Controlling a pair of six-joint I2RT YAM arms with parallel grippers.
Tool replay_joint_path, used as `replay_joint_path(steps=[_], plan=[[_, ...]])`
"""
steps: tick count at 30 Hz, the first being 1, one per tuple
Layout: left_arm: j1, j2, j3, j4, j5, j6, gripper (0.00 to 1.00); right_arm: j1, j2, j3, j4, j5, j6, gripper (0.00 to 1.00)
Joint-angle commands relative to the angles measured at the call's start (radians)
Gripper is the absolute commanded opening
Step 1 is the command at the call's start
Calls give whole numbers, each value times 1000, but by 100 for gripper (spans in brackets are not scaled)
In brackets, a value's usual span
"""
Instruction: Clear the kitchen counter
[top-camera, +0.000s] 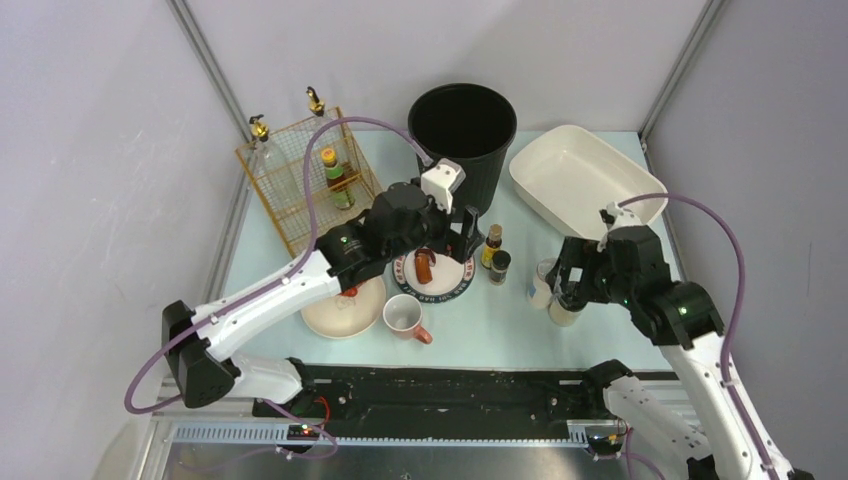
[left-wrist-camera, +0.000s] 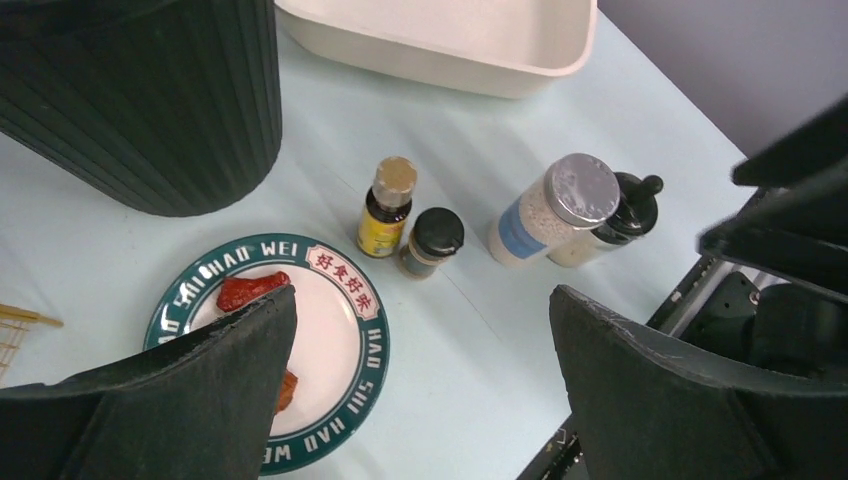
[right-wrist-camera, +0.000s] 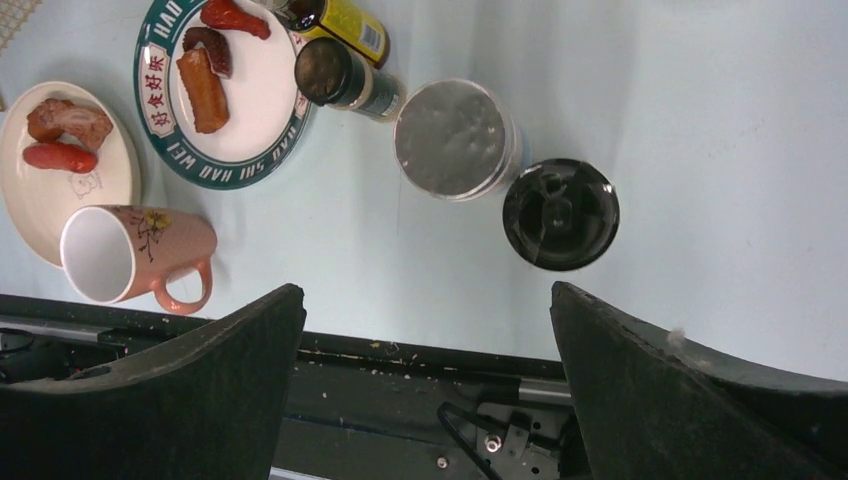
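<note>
The kitchen counter (top-camera: 480, 322) holds a green-rimmed plate (left-wrist-camera: 372, 352) with red food pieces (left-wrist-camera: 250, 290), a cream plate (right-wrist-camera: 30, 205) of sausages, and a pink mug (right-wrist-camera: 130, 252). Beside them stand a yellow-label bottle (left-wrist-camera: 385, 215), a dark-lidded jar (left-wrist-camera: 432, 240), a silver-lidded shaker (right-wrist-camera: 455, 138) and a black-lidded grinder (right-wrist-camera: 560, 213). My left gripper (left-wrist-camera: 420, 300) hangs open over the green-rimmed plate's right edge, nothing between its fingers. My right gripper (right-wrist-camera: 428, 290) is open above the counter's right side, just by the shaker and grinder, holding nothing.
A tall black bin (top-camera: 462, 130) stands at the back centre, with a white basin (top-camera: 585, 180) to its right. A wire basket (top-camera: 300, 185) with bottles sits at the back left. A black rail (top-camera: 450, 385) runs along the front edge.
</note>
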Motion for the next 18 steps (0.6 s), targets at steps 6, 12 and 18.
replay_joint_path(steps=[6,12,18], plan=[[-27,-180,-141,-11,-148,-85,100,-4,150,4,163,86,-55,97],[-27,-340,-243,-25,-218,-100,100,-4,240,4,211,91,-53,96],[-26,-483,-311,-40,-263,-108,99,-4,334,4,226,93,-24,94]])
